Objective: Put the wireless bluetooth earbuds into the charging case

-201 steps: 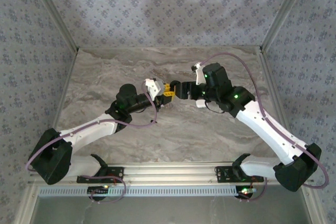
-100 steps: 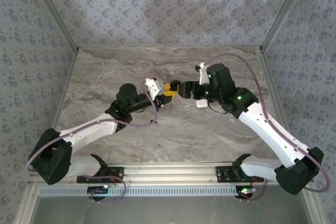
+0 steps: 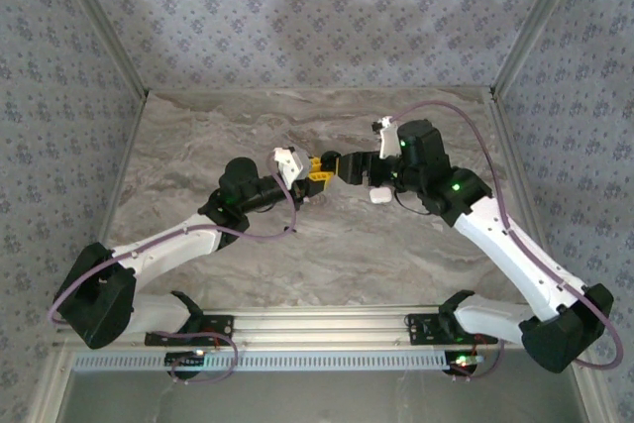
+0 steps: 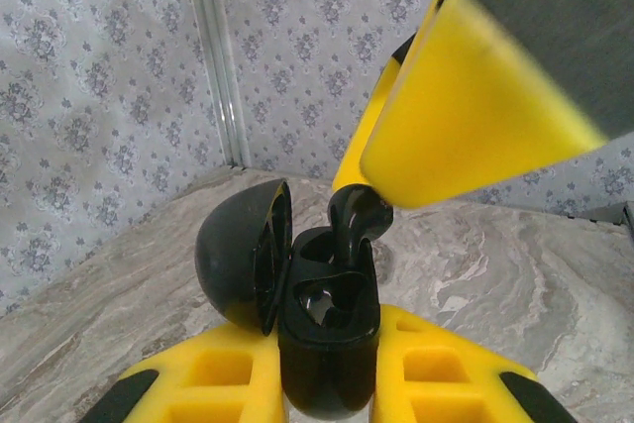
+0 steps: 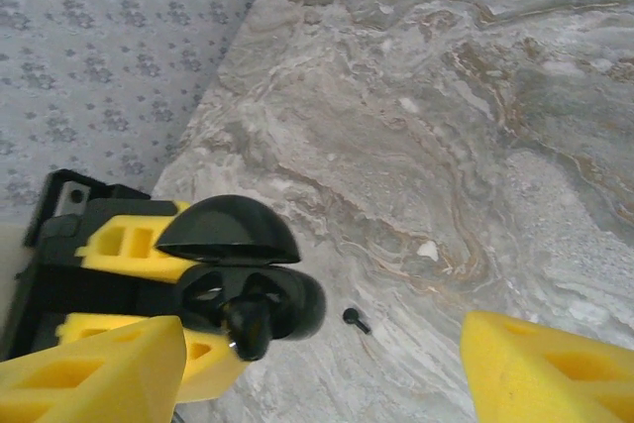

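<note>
My left gripper (image 4: 327,388) is shut on the black charging case (image 4: 327,344) and holds it upright above the table, lid (image 4: 233,255) swung open to the left. One black earbud (image 4: 355,220) stands in the case's far slot, its bud end still sticking out; the near slot shows bare. My right gripper (image 5: 325,329) is open, jaws wide apart, and its left finger (image 5: 94,373) sits right by that earbud (image 5: 248,329). A second earbud (image 5: 354,319) lies on the marble below. From above, both grippers (image 3: 315,168) (image 3: 347,167) meet mid-table.
The marble table (image 3: 198,146) is boxed in by wallpapered walls with aluminium corner posts (image 4: 213,56). Both arms reach in from the near rail (image 3: 317,329), and purple cables loop off them.
The right arm's forearm and elbow have swung slightly to the right while its fingers stay at the case. The left arm and the case have not moved.
</note>
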You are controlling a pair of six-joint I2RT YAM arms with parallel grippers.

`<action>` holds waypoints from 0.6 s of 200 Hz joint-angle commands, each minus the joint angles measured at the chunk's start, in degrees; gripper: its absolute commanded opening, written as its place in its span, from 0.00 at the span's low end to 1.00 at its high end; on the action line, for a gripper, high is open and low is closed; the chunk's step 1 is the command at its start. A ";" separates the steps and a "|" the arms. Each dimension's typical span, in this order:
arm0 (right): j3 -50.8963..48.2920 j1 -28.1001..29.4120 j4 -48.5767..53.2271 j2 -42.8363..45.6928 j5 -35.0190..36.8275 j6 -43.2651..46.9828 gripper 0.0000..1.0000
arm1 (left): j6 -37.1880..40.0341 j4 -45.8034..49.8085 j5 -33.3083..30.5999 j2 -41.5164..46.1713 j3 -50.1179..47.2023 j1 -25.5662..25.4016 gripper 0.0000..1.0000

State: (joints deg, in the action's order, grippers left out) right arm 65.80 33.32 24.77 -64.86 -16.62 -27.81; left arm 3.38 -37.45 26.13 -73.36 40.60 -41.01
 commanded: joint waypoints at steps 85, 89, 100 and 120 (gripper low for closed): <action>-0.15 -0.54 -0.90 3.34 -6.15 -0.20 0.42 | 0.05 -1.48 0.33 1.91 1.68 -0.32 0.15; -0.15 -0.57 -0.95 3.13 -6.36 -0.30 0.41 | 0.11 -1.48 0.33 1.91 1.68 -0.36 0.15; -0.15 -0.54 -1.18 2.67 -6.88 -0.40 0.38 | 0.12 -1.48 0.33 2.00 1.68 -0.30 0.15; 0.18 -0.57 -1.49 1.96 -7.28 -0.47 0.34 | -0.01 -1.48 0.37 1.98 1.68 -0.37 0.15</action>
State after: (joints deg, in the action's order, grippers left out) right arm 65.69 32.97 23.73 -61.95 -21.98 -28.01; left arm 3.38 -37.45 26.13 -72.73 40.60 -41.01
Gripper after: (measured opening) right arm 0.359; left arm 0.190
